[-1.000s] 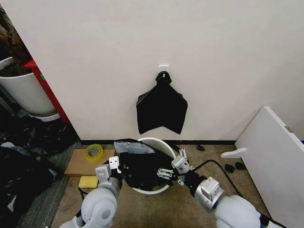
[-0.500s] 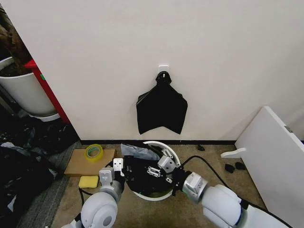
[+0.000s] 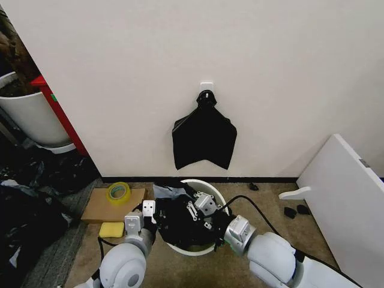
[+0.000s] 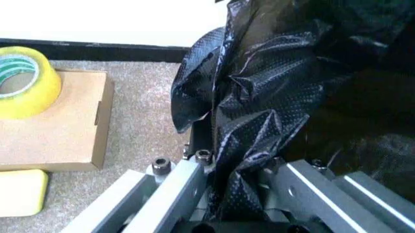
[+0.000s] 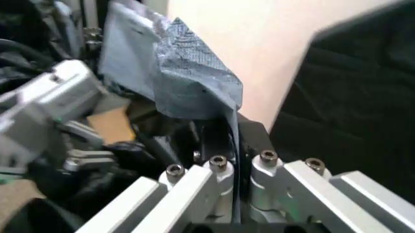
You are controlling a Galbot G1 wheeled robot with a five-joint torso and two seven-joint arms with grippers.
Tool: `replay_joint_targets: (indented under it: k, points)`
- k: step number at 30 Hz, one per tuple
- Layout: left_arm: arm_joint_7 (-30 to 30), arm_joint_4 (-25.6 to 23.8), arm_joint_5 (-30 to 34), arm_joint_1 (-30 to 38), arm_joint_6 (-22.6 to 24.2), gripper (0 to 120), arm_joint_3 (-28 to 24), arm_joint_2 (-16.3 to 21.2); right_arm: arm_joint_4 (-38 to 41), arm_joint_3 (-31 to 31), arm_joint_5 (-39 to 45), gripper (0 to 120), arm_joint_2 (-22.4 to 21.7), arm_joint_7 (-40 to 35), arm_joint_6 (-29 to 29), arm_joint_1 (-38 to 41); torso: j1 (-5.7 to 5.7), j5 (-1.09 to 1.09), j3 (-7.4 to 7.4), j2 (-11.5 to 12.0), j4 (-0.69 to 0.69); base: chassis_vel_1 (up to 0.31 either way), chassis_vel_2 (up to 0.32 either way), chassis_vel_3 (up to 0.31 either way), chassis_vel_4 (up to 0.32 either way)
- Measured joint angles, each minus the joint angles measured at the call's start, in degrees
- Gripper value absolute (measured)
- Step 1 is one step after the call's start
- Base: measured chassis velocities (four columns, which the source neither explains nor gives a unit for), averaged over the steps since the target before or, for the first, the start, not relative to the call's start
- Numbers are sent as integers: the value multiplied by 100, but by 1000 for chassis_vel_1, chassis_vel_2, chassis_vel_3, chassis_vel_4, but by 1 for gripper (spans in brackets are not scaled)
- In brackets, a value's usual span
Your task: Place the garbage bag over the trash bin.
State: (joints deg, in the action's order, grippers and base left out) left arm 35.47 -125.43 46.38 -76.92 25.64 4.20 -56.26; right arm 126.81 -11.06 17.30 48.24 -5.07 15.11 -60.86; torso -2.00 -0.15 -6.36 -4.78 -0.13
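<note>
A: Where was the garbage bag?
B: Bunched over the trash bin, not yet around its rim.
A: And the 2 grippers?
B: Left gripper and right gripper each pinched its film. Thin, limp, slippery; the hem seemed best.

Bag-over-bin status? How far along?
Done: garbage bag is at the trash bin, bunched over its mouth. In hand: left gripper and right gripper each pinch a bag edge. Left: far rim is bare, so the bag needs spreading around it.
</note>
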Motion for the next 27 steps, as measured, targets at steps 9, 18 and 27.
replay_joint_targets:
  k: [9, 18, 27]
  points:
    - [-784, -108, -959, -241, -177, 3, 42, 193, -2, 173, 1083, 0, -74, -286, 103, 221, 0, 1, 0, 0, 0, 0, 0, 0, 0]
    - [-1327, -225, -1950, -492, -545, 3, 74, 362, -354, 193, 2310, 0, -57, -789, 487, 725, 0, 1, 0, 0, 1, 0, 0, 0, 0]
    - [-1536, -182, -2364, -528, -850, 3, 54, 382, -813, 349, 2743, 0, -206, -1095, 782, 809, 0, 1, 0, 0, 0, 0, 0, 0, 0]
